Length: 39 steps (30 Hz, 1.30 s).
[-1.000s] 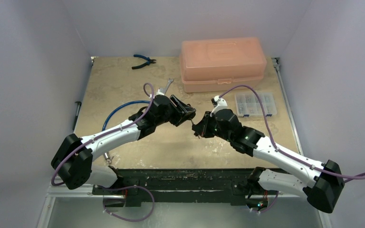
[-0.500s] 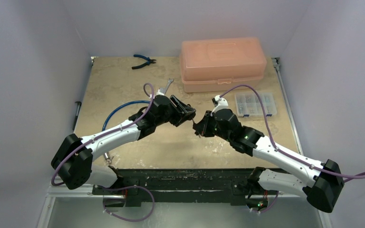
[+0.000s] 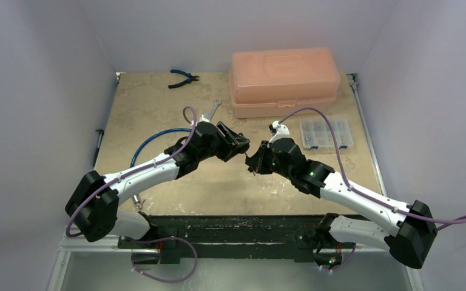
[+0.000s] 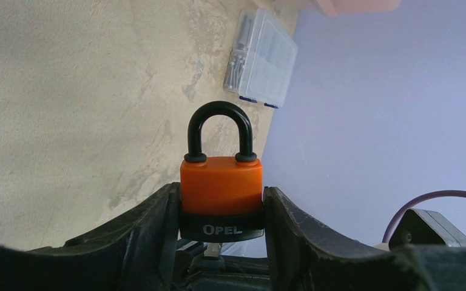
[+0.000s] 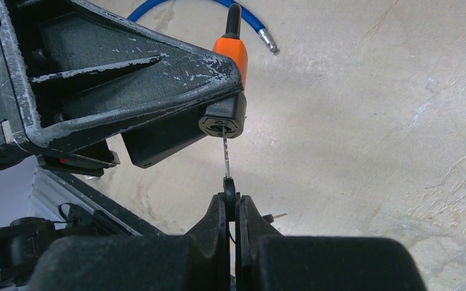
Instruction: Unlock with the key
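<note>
My left gripper (image 4: 221,209) is shut on an orange padlock (image 4: 221,185) with a black base and a closed black shackle, held above the table. In the right wrist view the padlock's base (image 5: 221,121) shows its keyhole. My right gripper (image 5: 233,203) is shut on the black head of a key (image 5: 226,159). The thin metal blade points up and its tip sits in the keyhole. In the top view the left gripper (image 3: 238,145) and the right gripper (image 3: 253,163) meet at the table's middle.
A salmon plastic toolbox (image 3: 285,79) stands at the back. A clear small-parts box (image 3: 326,133) lies to its right front. Blue pliers (image 3: 183,77), a wrench (image 3: 212,110) and a blue hose (image 3: 155,140) lie at the back left.
My right gripper has crept slightly left toward the padlock with the key. The left arm has stayed still.
</note>
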Motion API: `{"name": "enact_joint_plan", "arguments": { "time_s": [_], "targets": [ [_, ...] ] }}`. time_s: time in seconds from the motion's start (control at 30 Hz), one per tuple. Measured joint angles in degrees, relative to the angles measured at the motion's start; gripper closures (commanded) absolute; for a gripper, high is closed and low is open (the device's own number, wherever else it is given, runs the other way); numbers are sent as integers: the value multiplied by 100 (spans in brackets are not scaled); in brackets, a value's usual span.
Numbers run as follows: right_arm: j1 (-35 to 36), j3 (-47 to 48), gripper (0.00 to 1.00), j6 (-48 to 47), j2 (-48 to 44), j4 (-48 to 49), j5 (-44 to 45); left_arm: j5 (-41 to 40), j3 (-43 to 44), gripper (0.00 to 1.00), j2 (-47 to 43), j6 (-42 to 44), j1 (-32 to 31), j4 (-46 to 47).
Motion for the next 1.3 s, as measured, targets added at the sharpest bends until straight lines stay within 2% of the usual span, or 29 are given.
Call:
{"name": "enact_joint_plan", "arguments": {
  "time_s": [0.87, 1.3],
  "targets": [
    [0, 544, 100, 192, 474, -337, -4, -164, -2, 100, -79, 114, 26, -85],
    [11, 944, 100, 341, 820, -544, -70, -667, 0, 100, -350, 409, -83, -422]
  ]
}}
